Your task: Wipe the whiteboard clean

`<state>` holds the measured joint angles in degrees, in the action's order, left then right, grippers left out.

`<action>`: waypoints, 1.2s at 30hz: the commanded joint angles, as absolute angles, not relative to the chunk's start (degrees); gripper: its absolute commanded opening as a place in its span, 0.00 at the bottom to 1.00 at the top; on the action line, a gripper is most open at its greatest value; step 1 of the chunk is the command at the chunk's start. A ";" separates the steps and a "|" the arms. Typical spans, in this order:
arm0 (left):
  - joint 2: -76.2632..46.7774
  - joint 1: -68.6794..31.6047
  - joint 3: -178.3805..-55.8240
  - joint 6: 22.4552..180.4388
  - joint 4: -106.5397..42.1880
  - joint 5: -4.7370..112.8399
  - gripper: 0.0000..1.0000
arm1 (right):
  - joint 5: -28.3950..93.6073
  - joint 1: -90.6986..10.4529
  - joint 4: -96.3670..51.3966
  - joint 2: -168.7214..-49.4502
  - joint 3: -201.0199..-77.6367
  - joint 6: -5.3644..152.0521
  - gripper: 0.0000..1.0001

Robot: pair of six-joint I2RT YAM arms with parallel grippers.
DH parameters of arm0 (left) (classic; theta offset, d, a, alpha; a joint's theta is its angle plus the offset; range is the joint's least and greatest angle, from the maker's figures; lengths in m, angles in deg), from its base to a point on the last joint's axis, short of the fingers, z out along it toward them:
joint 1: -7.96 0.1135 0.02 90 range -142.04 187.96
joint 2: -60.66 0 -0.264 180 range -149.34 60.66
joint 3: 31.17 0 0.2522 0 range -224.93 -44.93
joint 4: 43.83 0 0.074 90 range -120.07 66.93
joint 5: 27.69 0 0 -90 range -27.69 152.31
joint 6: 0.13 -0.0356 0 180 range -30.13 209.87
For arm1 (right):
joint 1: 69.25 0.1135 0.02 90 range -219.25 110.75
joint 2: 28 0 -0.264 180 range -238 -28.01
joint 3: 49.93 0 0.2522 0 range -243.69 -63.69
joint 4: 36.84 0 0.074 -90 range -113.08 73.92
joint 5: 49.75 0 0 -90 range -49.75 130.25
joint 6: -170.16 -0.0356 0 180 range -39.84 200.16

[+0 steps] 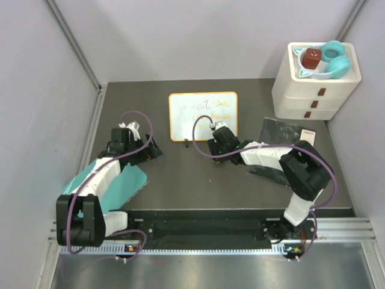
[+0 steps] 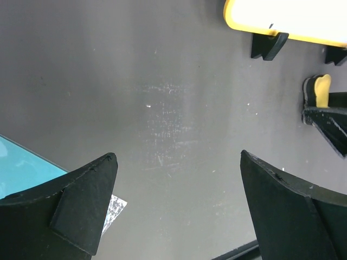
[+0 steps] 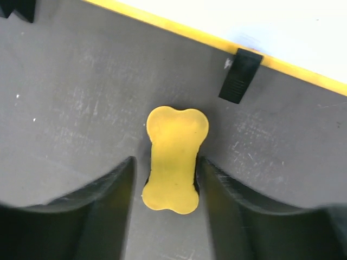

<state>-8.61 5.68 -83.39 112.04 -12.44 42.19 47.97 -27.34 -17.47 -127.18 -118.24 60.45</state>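
Observation:
The whiteboard [image 1: 203,115], white with a yellow-orange frame and faint orange writing, lies at the table's middle back. Its frame and black feet show in the right wrist view [image 3: 282,27] and its corner in the left wrist view [image 2: 282,16]. A yellow bone-shaped eraser [image 3: 174,157] lies on the dark table just in front of the board; it also shows in the left wrist view [image 2: 323,89]. My right gripper [image 3: 167,160] straddles the eraser, jaws open with a small gap on the left side; from above it [image 1: 215,133] hides the eraser. My left gripper [image 2: 178,156] is open and empty over bare table [image 1: 153,152].
A teal cutting board [image 1: 126,180] lies under the left arm and shows in the left wrist view [image 2: 21,162]. A dark sheet with a white label [image 1: 283,135] lies under the right arm. A white drawer unit [image 1: 313,90] at the back right carries teal headphones [image 1: 334,57] and a brown cube [image 1: 311,58].

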 commanded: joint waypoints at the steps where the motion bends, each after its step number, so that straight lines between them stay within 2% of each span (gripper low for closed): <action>1: -8.94 6.73 -82.99 112.10 -15.83 37.62 0.99 | 50.44 -27.85 -18.25 -127.76 -121.09 61.09 0.43; 2: -9.47 6.91 -82.99 112.28 -16.09 37.27 0.99 | 51.14 -28.11 -17.72 -127.85 -121.09 60.65 0.32; 5: -10.61 7.26 -82.29 112.63 -19.43 34.73 0.99 | 51.84 -28.38 -17.54 -127.50 -120.82 60.38 0.15; 9: -13.51 7.35 -80.71 112.81 -26.02 31.03 0.99 | 52.11 -28.38 -17.10 -126.18 -120.47 60.21 0.01; 16: -20.28 7.52 -76.40 119.03 -46.56 25.93 0.98 | 47.38 -28.73 -18.24 -120.30 -118.45 60.56 0.00; 23: -32.21 7.52 -76.40 128.00 -70.11 22.41 0.89 | 44.12 -28.91 -17.37 -114.59 -120.20 62.31 0.00; 29: -46.02 7.52 -82.80 134.76 -82.97 18.82 0.75 | 41.04 -29.52 -17.37 -113.00 -122.49 61.97 0.00; 32: -53.66 7.52 -85.97 140.63 -94.20 16.79 0.65 | 38.76 -29.96 -18.15 -113.17 -123.11 61.44 0.00; 34: -58.40 7.52 -87.47 143.99 -103.49 16.70 0.66 | 38.23 -30.05 -18.42 -113.61 -123.37 61.44 0.00; 36: -61.23 7.52 -89.57 147.16 -106.44 16.44 0.66 | 38.31 -30.14 -18.16 -114.22 -123.81 61.70 0.00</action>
<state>-55.63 7.19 -86.14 138.82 -88.68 18.74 40.41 -29.44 -16.73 -115.31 -120.49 61.50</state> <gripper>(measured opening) 0.656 0.081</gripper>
